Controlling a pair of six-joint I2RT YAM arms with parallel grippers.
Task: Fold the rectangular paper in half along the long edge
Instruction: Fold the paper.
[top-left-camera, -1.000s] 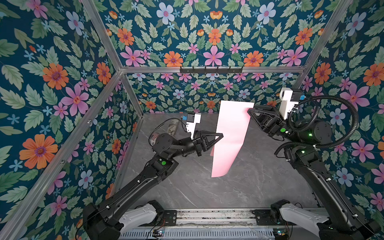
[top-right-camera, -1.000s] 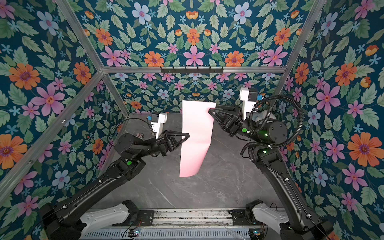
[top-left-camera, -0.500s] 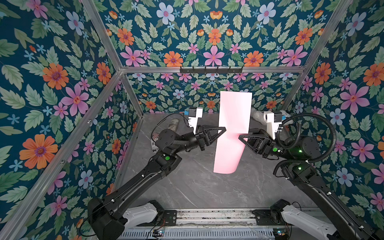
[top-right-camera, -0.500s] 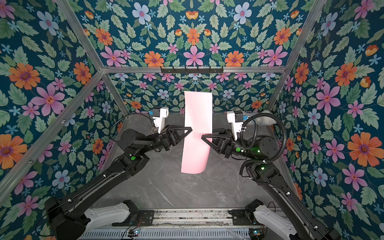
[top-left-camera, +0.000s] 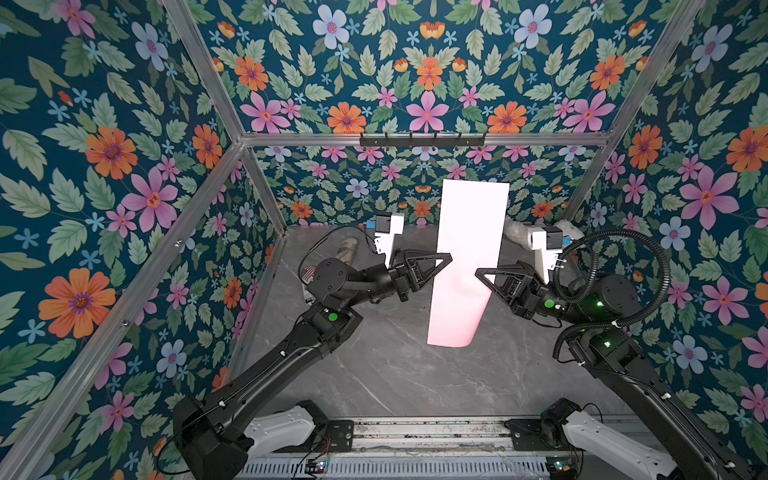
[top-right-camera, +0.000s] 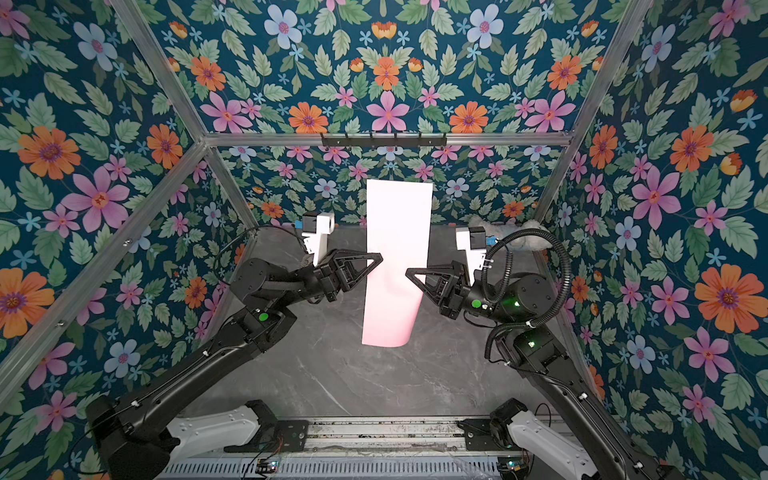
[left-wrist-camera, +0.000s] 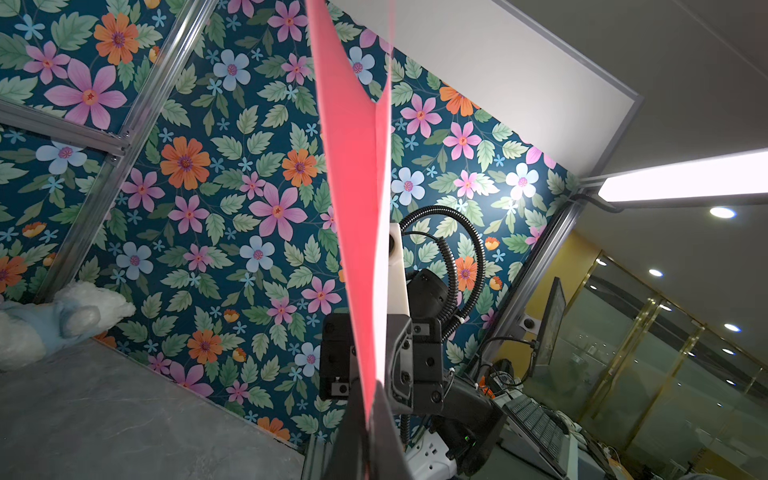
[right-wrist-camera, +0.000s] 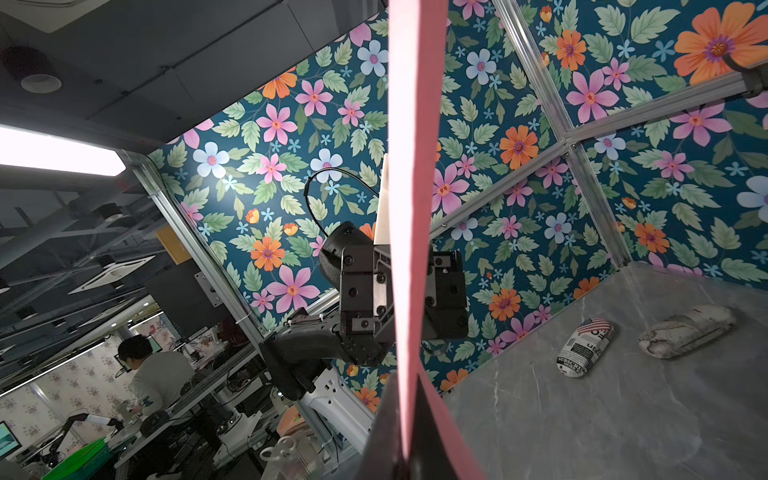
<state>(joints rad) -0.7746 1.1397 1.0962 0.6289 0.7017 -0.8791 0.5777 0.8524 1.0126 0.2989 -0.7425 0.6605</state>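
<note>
Nearest me is the grey tabletop (top-left-camera: 395, 374), where the crease will have to be pressed. Above it the rectangular paper (top-left-camera: 467, 232) hangs upright in the air between my two claws. Its lower end curls a little and its upper end rises against the far wall. I judge it is already doubled into a narrow strip, because my left wrist view shows two faces meeting along a seam.

My left claw (top-left-camera: 449, 257) is pinched tight on one long edge. My right claw (top-left-camera: 478, 272) has the opposite edge between its jaws, which stand narrow, but I cannot tell whether they truly bite.

To do this step well, I should seat the right grip firmly before any pull and keep both claws level so the long edges match. I should then hold the strip taut without stretching it and lay it flat to set the crease.

Farther back, a plush toy (left-wrist-camera: 50, 320) sits in the corner, well apart.
</note>
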